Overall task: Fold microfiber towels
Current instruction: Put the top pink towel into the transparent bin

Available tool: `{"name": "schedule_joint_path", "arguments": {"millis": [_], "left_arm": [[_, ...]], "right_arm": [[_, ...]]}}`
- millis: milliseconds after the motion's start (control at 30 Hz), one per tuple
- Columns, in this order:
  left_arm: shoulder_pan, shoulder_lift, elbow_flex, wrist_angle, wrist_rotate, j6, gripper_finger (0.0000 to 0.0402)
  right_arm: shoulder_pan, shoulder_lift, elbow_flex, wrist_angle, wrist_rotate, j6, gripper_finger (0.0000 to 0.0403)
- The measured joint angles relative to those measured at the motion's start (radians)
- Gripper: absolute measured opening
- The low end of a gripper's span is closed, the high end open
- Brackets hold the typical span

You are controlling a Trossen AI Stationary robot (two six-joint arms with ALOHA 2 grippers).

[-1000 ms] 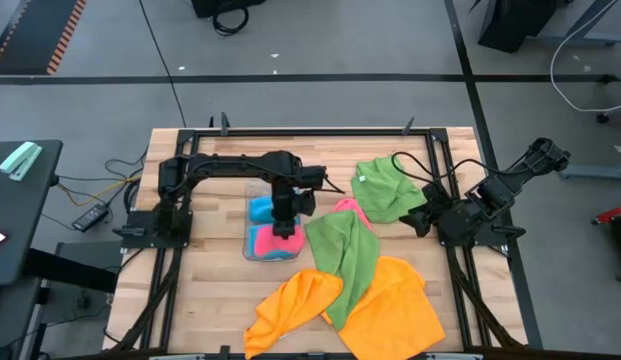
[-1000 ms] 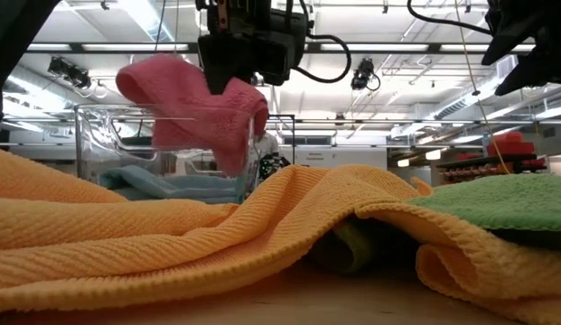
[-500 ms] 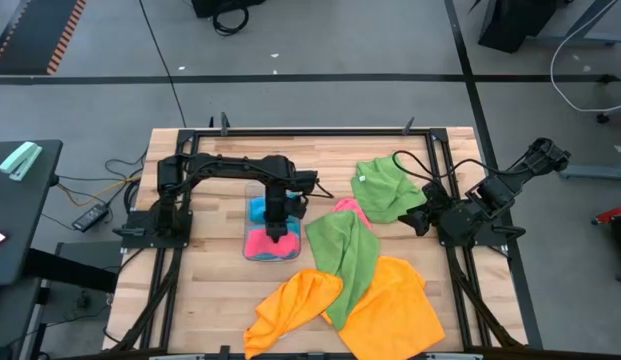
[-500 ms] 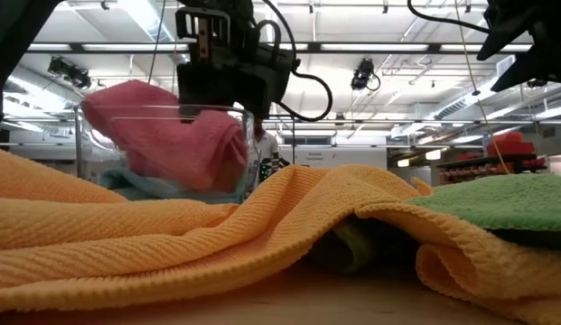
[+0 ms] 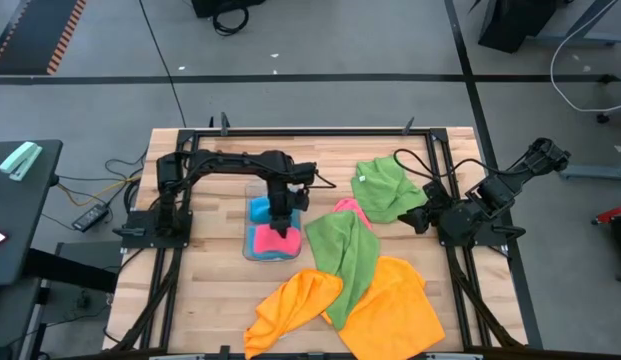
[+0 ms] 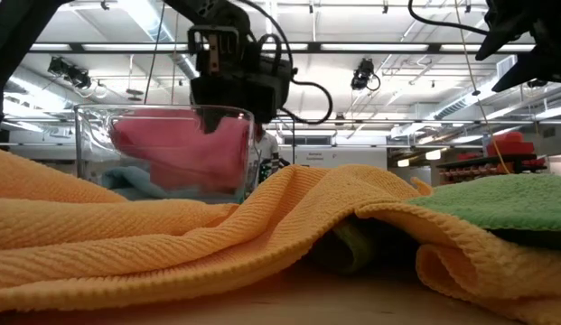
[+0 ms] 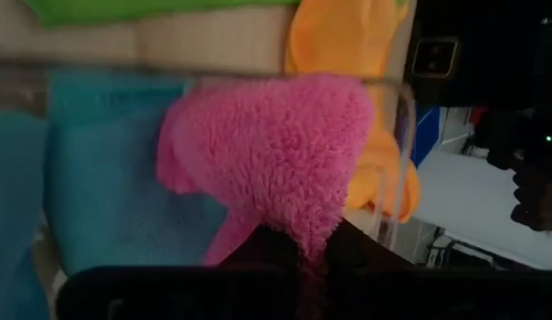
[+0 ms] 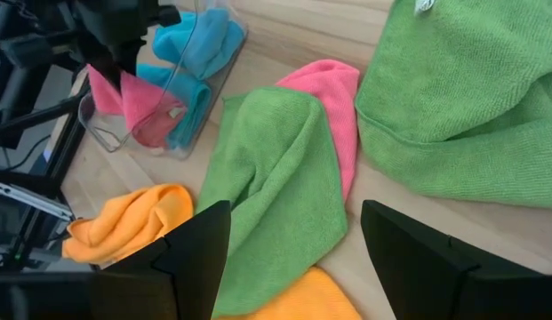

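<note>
the folded pink towel (image 5: 272, 240) sits in the clear tray (image 5: 252, 254) near the middle of the bench (image 5: 200, 300), beside a folded blue towel (image 5: 260, 209) lying in the same tray. the left hand (image 5: 282, 228) is down in the tray with its fingers pinched shut on the pink towel's top fold; the left wrist view shows the pink pile (image 7: 276, 160) caught right at the fingertips, over the blue one (image 7: 107, 204).

the step in hand looks like stowing a finished towel: it is in the tray but not yet let go. the next move calls for opening the fingers and lifting straight up, so the fold does not drag out with them or snag the tray wall.

out from the tray, unfolded work waits: a second pink towel (image 5: 352, 210) half under a green towel (image 5: 348, 250), another green one (image 5: 388, 188) toward the far right corner, and two orange towels (image 5: 390, 305) along the near edge.

the right hand (image 5: 422, 218) waits at the right edge, fingers spread wide and holding nothing.
</note>
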Motion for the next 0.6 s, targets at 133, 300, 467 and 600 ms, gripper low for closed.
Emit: {"name": "schedule_joint_path", "arguments": {"millis": [133,300,467,600], "left_arm": [[-0.023,0.001,-0.069,0.007,0.007,0.027,0.0036],[-0.039,0.001,-0.105,0.080,0.014,0.000,0.0020],[-0.037,0.001,-0.104,0.111,0.007,-0.043,0.0026],[-0.039,0.001,-0.104,0.111,-0.075,-0.093,0.0070]], "right_arm": [[0.000,0.000,0.000,0.000,0.000,0.006,0.0262],[0.000,0.000,0.000,0.000,0.000,0.012,0.0262],[0.000,0.000,0.000,0.000,0.000,0.013,0.0262],[0.000,0.000,0.000,0.007,0.000,0.013,0.0262]]}}
